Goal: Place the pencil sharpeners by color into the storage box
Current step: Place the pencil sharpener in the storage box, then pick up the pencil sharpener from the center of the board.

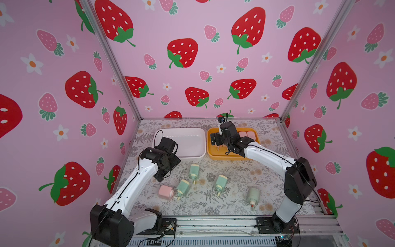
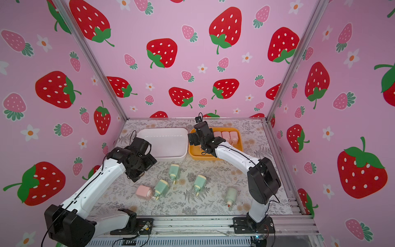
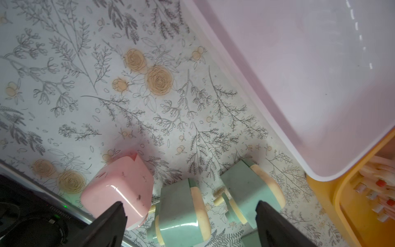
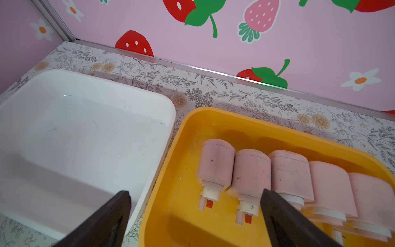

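Both jaws open, empty.
Right over pink sharpeners (image 4: 215,164) in your yellow tray (image 4: 213,113); left over a mint sharpener (image 3: 177,205).

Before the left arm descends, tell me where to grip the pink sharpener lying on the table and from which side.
Grip the pink sharpener across its boxy body, from above. It lies on its side, its cream neck end crowding the mint green sharpener, so the neck looks awkward; the body's flat sides seem free.
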{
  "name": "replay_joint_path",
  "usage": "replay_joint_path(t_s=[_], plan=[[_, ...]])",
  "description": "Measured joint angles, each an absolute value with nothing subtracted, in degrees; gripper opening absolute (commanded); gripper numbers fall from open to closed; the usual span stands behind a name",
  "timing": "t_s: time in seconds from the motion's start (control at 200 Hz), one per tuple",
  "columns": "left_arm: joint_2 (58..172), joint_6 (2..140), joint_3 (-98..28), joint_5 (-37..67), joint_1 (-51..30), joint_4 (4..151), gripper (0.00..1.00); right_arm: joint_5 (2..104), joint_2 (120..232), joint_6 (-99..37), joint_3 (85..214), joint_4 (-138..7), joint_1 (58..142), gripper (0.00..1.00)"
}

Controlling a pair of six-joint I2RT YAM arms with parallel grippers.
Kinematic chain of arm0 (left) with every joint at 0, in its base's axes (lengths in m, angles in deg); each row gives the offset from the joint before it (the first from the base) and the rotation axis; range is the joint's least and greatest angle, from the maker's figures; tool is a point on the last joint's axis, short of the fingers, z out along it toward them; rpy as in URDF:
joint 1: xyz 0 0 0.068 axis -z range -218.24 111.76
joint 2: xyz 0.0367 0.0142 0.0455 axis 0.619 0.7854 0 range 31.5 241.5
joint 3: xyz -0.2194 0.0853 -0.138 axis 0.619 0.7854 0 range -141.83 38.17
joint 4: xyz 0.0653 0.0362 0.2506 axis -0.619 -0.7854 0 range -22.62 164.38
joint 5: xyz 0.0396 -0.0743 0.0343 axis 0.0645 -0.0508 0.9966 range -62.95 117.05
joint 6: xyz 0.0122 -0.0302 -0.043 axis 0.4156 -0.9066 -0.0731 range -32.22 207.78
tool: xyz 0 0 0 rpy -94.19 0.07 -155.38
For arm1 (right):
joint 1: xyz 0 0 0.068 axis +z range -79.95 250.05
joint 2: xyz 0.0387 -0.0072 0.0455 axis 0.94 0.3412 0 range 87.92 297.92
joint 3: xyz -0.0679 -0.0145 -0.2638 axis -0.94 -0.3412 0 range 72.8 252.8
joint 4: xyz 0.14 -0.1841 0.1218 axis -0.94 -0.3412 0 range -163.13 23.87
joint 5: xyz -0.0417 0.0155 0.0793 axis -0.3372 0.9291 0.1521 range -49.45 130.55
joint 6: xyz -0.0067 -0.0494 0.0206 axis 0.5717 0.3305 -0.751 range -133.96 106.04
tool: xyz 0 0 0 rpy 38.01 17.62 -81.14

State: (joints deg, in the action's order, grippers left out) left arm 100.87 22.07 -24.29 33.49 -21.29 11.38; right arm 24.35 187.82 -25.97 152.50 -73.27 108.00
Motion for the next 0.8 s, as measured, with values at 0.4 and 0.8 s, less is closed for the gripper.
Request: replay_joint_path(t_s=[0.4, 0.8], plan=[[92.04, 17.63, -12.07, 27.76, -29.44, 5.71, 0.93, 27.54, 181.29, -24.27, 144.11, -65.09, 108.0, 1.0], [90.79, 19.12, -6.17, 23.48, -37.01, 8.1, 0.74, 29.53, 178.9, -22.56, 142.08, -60.57, 108.0, 1.0]])
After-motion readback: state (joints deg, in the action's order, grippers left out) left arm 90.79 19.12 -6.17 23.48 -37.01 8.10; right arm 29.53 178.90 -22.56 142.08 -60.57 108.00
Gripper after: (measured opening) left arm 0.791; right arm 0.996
